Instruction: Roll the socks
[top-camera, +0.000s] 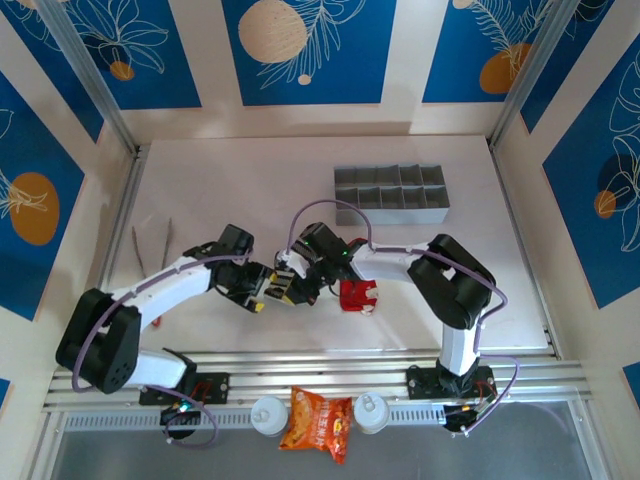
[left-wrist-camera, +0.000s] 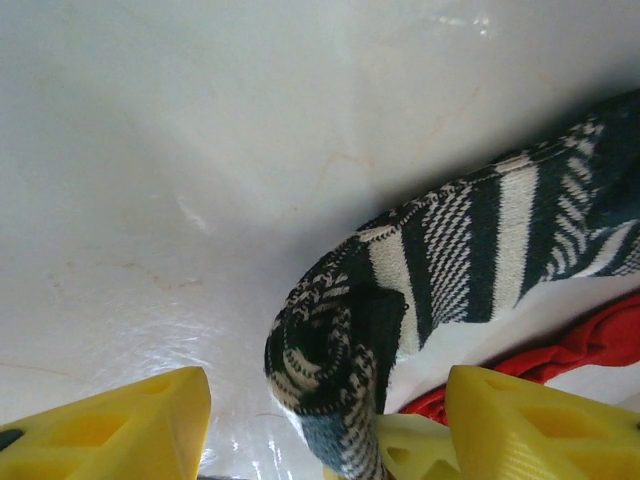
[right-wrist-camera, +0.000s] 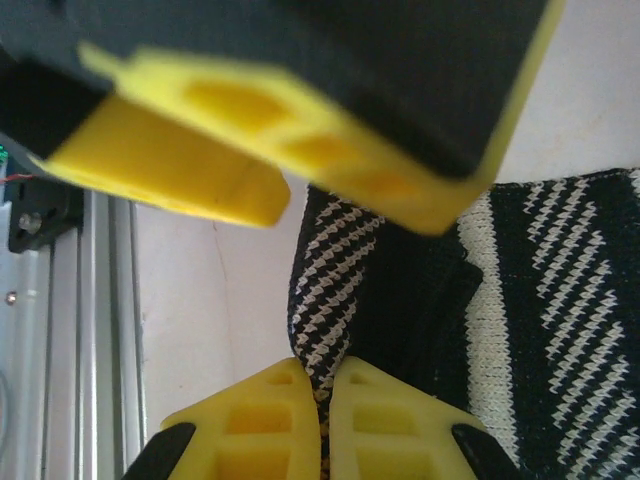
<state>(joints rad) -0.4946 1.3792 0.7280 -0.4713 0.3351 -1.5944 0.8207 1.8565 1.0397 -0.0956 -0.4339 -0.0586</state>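
Landmark is the grey compartment tray (top-camera: 392, 193) at the back of the white table (top-camera: 230, 190). Both socks lie on the near side of the tray, well apart from it, where the two arms meet.

Striped sock (left-wrist-camera: 470, 250): black with grey-white bands. One end is wound into a tight coil and the rest trails flat on the table on the side toward the tray. Red sock (left-wrist-camera: 600, 340): bunched just beside the striped one and touching or nearly touching its edge. Not rolled, and nothing is gripping it.

Left gripper (left-wrist-camera: 325, 395): jaws wide, one yellow finger on each side of the coiled end, neither pressing the fabric. Holding nothing.

Right gripper (right-wrist-camera: 322, 400): jaws pinched together on a fold of the striped sock right at the coil, with the fabric clamped between the tips.

Step in hand, as I judge it: rolling the striped sock. The roll is started, not finished. The right gripper anchors the coil while the left is placed for a fresh grip.

Next move probably calls for the left jaws to close across the coil before the right lets go, otherwise the coil may spring loose. Then turn the coil along the flat length toward the tray. The red sock sits close enough to get dragged in, so keep it out of the pinch.
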